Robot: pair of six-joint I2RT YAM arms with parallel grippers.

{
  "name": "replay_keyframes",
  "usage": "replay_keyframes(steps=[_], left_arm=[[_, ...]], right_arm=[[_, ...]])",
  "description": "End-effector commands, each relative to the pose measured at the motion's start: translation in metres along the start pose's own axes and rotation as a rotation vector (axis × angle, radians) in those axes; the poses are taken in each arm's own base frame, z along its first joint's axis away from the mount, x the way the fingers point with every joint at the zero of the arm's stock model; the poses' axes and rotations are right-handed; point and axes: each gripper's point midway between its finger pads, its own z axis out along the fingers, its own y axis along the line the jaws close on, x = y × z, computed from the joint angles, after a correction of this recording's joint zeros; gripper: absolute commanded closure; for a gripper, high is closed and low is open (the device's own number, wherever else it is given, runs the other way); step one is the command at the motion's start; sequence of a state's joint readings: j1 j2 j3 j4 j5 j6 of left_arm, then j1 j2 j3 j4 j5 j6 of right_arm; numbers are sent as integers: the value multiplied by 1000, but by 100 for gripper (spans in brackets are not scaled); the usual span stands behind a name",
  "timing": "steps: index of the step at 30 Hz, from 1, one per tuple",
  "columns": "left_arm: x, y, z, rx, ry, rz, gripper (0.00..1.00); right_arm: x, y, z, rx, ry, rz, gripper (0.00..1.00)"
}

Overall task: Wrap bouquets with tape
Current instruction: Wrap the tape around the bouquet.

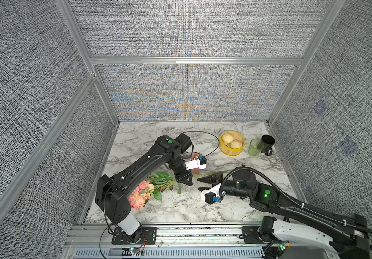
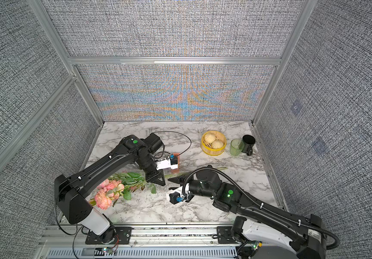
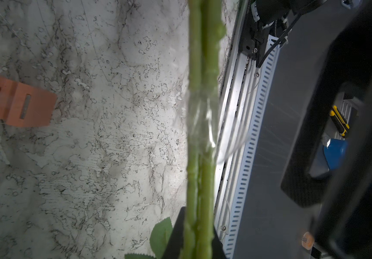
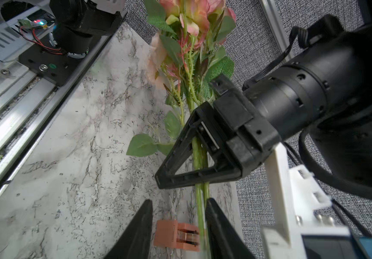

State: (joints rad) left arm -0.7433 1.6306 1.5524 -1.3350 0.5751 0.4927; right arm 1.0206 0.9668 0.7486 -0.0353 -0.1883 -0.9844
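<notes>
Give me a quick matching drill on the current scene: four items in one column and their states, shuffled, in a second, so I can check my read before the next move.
Items
1. left gripper
2. right gripper
3. tape dispenser
4. steamer basket

States
A. holds two buns
B. jaws open, not around the stems
C. lying on the marble table, not gripped
D. jaws shut on the stems

Pairs: 1-D, 2-B, 3-C, 4-A
</notes>
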Motion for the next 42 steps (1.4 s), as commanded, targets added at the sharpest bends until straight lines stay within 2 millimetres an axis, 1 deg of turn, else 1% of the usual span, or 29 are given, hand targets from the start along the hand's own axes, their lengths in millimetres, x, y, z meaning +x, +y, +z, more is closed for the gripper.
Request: replay_keyframes(steps=[1, 3, 5, 9, 13, 19, 21, 25, 29, 32, 34, 37, 42], left_arm=[[2, -6, 0, 35, 13, -17, 100], [3, -6, 0, 37, 12, -16, 100], [2, -7, -2, 38, 6, -11, 100], [4, -8, -2, 37, 4, -9, 100], [4, -8, -1, 40, 6, -12, 100], [2, -9, -1, 52, -2, -12, 100], [2, -10, -2, 56, -2, -10, 100], [2, -10, -2, 53, -1, -10, 100], [0, -11, -3, 59, -11, -2, 100], [0, -10, -3, 54, -8, -5, 100], [1, -10, -3, 52, -3, -9, 100], [1, -10, -3, 53, -7, -3, 100], [3, -8, -1, 51, 0, -7, 100]], right_arm=[[8, -14, 6, 68, 66, -59, 57], [16, -14, 9, 72, 108, -55, 58], [27, -11, 10, 64, 160, -55, 61], [43, -10, 9, 92, 234, -50, 63], [54, -10, 6, 107, 289, -46, 65], [63, -4, 9, 87, 322, -37, 66], [65, -3, 10, 82, 333, -38, 69], [58, 0, 12, 54, 300, -31, 76], [58, 2, 13, 32, 303, -31, 85], [59, 3, 12, 18, 315, -25, 95], [59, 3, 11, 9, 322, -25, 99], [62, 4, 10, 0, 341, -22, 100], [59, 8, 6, -54, 360, 12, 100]])
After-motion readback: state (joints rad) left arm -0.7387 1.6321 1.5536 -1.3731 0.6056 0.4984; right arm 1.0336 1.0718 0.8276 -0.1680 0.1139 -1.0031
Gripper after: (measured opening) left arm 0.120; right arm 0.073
